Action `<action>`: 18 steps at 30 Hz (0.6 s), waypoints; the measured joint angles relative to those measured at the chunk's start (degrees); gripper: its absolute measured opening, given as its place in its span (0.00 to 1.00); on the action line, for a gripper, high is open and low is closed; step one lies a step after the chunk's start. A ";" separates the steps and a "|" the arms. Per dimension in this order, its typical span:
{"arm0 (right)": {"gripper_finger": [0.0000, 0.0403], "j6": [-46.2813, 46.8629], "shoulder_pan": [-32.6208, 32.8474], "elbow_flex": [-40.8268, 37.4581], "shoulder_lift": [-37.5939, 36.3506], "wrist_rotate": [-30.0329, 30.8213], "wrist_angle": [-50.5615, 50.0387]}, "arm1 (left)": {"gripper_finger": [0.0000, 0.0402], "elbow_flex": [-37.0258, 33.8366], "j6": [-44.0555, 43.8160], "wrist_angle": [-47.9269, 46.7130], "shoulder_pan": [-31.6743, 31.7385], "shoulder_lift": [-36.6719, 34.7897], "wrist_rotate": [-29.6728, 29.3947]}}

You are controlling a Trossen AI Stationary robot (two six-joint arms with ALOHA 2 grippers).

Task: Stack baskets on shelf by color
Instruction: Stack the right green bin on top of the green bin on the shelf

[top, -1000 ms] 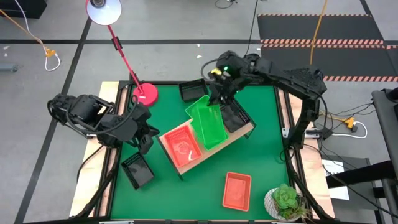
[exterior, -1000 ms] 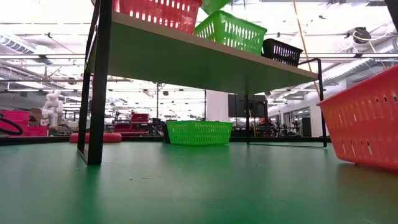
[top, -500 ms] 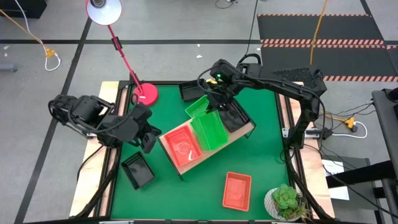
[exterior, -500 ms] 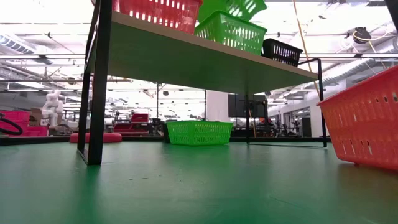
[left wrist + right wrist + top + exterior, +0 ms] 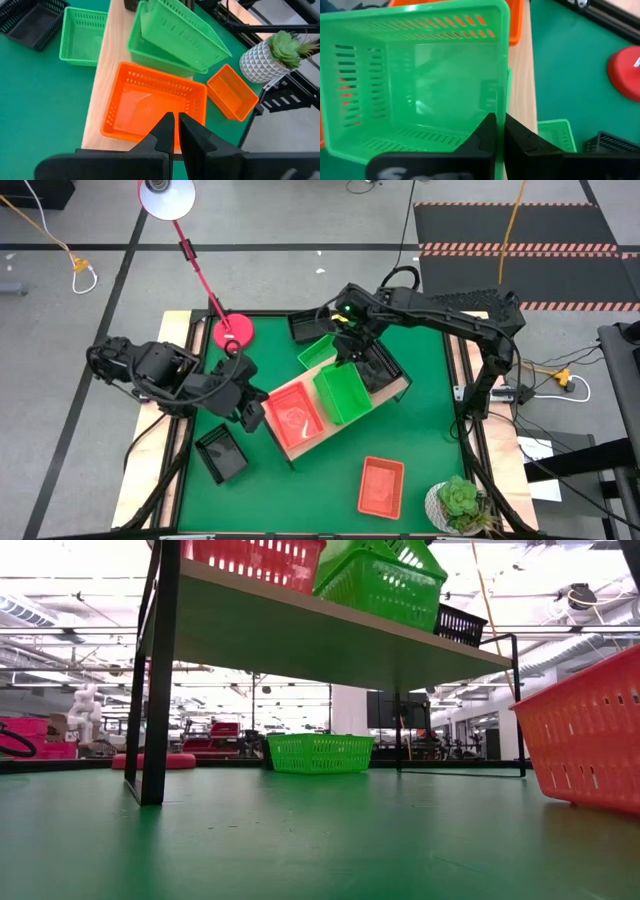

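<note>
The shelf (image 5: 303, 443) stands slantwise mid-table. It carries an orange basket (image 5: 292, 416), a green basket (image 5: 150, 56) and a black basket (image 5: 378, 370). A second green basket (image 5: 343, 392) sits tilted in the first, with my right gripper (image 5: 346, 356) shut on its far end. My left gripper (image 5: 250, 412) hovers shut at the shelf's left end, above the orange basket's (image 5: 150, 107) near rim, with nothing between its fingers (image 5: 167, 127). On the table lie a third green basket (image 5: 316, 350), two black baskets (image 5: 306, 327) (image 5: 221, 453) and an orange basket (image 5: 381, 486). My right gripper pinches the rim of one wall (image 5: 504, 97) at the tilted green basket's far end, one finger inside and one outside. The fingers slant down from the table's far side. The basket (image 5: 385, 565) sits tilted, held end up, lower part in the green basket (image 5: 375, 595) beneath.
A red lamp base (image 5: 233, 332) stands at the far left, its pole reaching beyond the table. A white pot with a plant (image 5: 460, 505) sits at the near right corner. Green table surface lies free under the shelf and at the near middle (image 5: 300, 500).
My right gripper has come down with the green basket and turned somewhat. The basket, earlier lifted clear above the shelf, now sits tilted in the green basket there. My left gripper has gone toward the shelf's left end, staying shut.
</note>
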 joint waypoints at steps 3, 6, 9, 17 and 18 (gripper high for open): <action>0.02 -0.25 0.01 -1.77 0.00 2.27 1.05 | 0.06 0.00 0.60 -0.01 1.19 0.00 0.00; 0.02 -0.52 0.02 -3.40 0.00 2.83 1.59 | 0.06 0.00 1.52 -0.21 2.27 -0.06 -0.01; 0.03 -0.68 0.04 -4.28 -0.01 4.33 2.04 | 0.06 0.00 2.49 -0.45 3.04 -0.07 -0.04; 0.06 -0.91 0.07 -4.95 -0.02 8.10 3.23 | 0.06 0.00 4.50 -0.65 4.95 -0.11 -0.03; 0.07 -0.97 0.07 -4.95 -0.02 8.77 3.57 | 0.06 0.00 4.71 -0.80 5.13 -0.11 -0.02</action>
